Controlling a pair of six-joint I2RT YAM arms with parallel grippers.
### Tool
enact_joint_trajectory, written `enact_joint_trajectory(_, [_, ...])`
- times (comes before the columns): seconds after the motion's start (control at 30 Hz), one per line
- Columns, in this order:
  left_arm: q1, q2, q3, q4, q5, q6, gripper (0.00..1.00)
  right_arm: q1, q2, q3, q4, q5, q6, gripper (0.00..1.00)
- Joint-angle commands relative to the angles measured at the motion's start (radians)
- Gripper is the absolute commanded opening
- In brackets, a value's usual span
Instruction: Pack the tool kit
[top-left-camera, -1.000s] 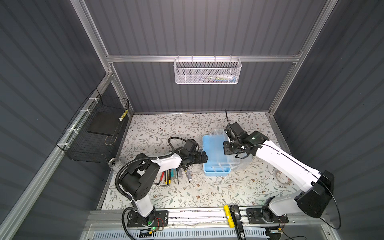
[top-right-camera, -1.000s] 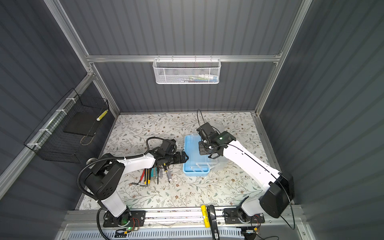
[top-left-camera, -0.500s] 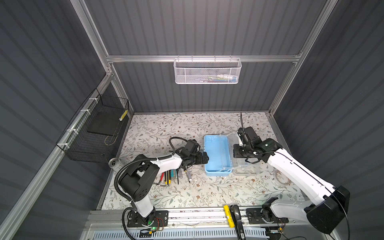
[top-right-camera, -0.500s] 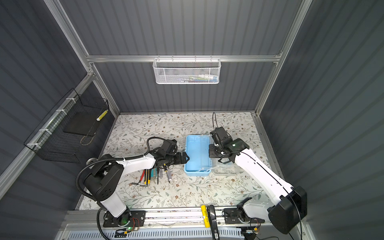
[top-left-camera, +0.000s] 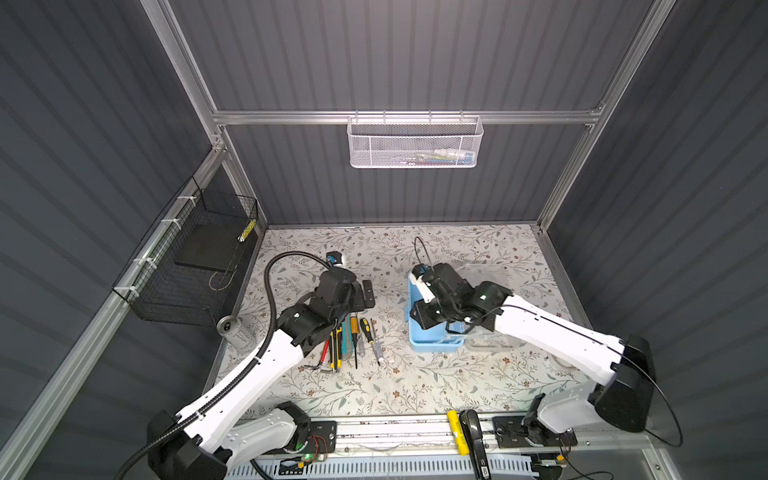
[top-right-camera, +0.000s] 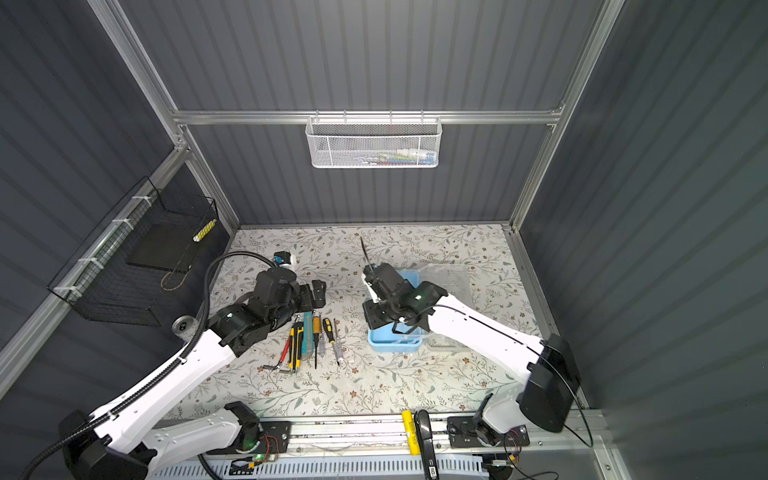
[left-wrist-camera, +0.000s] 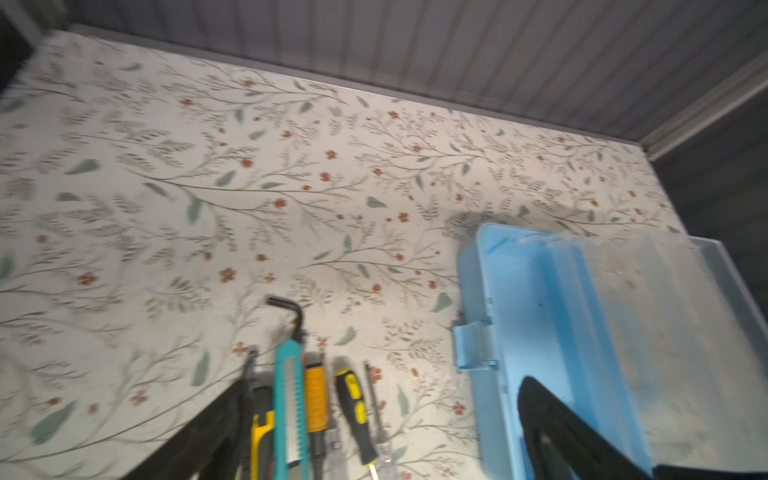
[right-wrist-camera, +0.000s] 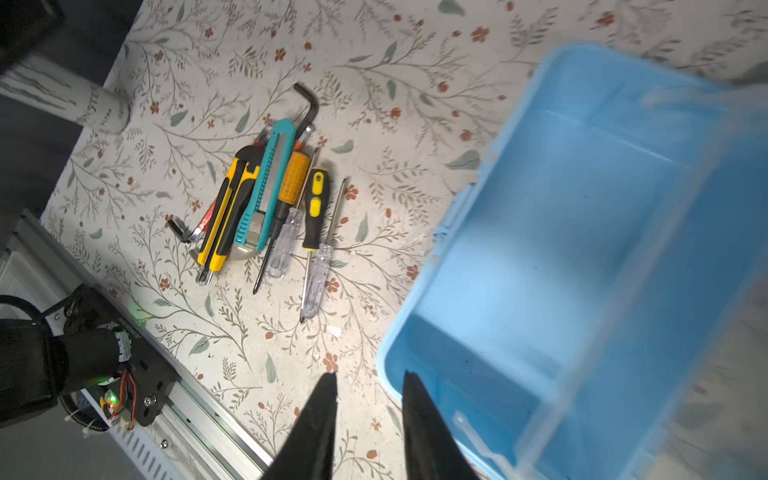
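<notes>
– Lid (top-left-camera: 484, 270) is lying flung right back on the worktop (top-left-camera: 415, 382) now, in both top views. A second ago it was only coming up. The light-blue box (top-left-camera: 434, 347) of the tool kit is sitting open, right of centre.

– Are the jaws of the right arm (top-left-camera: 548, 336) letting go of it?

– They're hanging over the box, parted a little and gripping nothing. The left arm (top-left-camera: 257, 370), which was steadying the box's side, is pulling back over the tools (top-left-camera: 349, 340). Its jaws are gaping wide and empty.

– What's the left wrist view showing?

– Those jaws are standing far apart with the tools (left-wrist-camera: 291, 399) between them. The box (left-wrist-camera: 519, 299) is sitting beside them, and its clear lid (left-wrist-camera: 673, 299) is folding away behind it. It's a bit blurred, so I reckon that arm is moving.

– And the right wrist view?

– Two black fingertips (right-wrist-camera: 324, 407) are hovering by the box (right-wrist-camera: 561, 232) rim with a narrow gap between them and nothing in it. The tub is looking bare. Knives, screwdrivers and hex keys are all lying in one heap (right-wrist-camera: 266, 195) on the worktop, near it.

– So the opening's done?

– I'm thinking so. The packing proper is only starting, and every tool is waiting outside. My guess is that one arm is about to go for the heap.
</notes>
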Motion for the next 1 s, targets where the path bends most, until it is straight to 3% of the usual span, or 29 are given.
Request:
enact_joint_trajectory(0.0, [0.002,-0.068,-0.089,-0.141,-0.151,0.058,0.99,0.071,0.087,0.031,0.051,0.004,-0.006,0.34])
enact_joint_trajectory(0.07, [0.001,-0.129,-0.147,-0.163,-0.238,0.036,0.99,0.110,0.146,0.039,0.058,0.021,0.010,0.36])
enact_joint_trajectory(0.27, [0.002,-0.228,-0.305,-0.095,-0.280,-0.016,1.00,0.169,0.298,0.081,0.077,0.046,0.034,0.37])
enact_joint_trajectory(0.33, [0.002,-0.229,-0.315,-0.057,-0.254,-0.001,0.99,0.176,0.341,0.102,0.075,0.059,0.031,0.37])
enact_joint_trajectory(0.47, [0.002,-0.224,-0.310,-0.079,-0.330,0.003,0.99,0.176,0.401,0.134,0.080,0.091,0.025,0.38])
enact_joint_trajectory(0.97, [0.002,-0.250,-0.332,-0.055,-0.298,0.015,0.99,0.172,0.559,0.263,0.000,0.154,0.023,0.38])
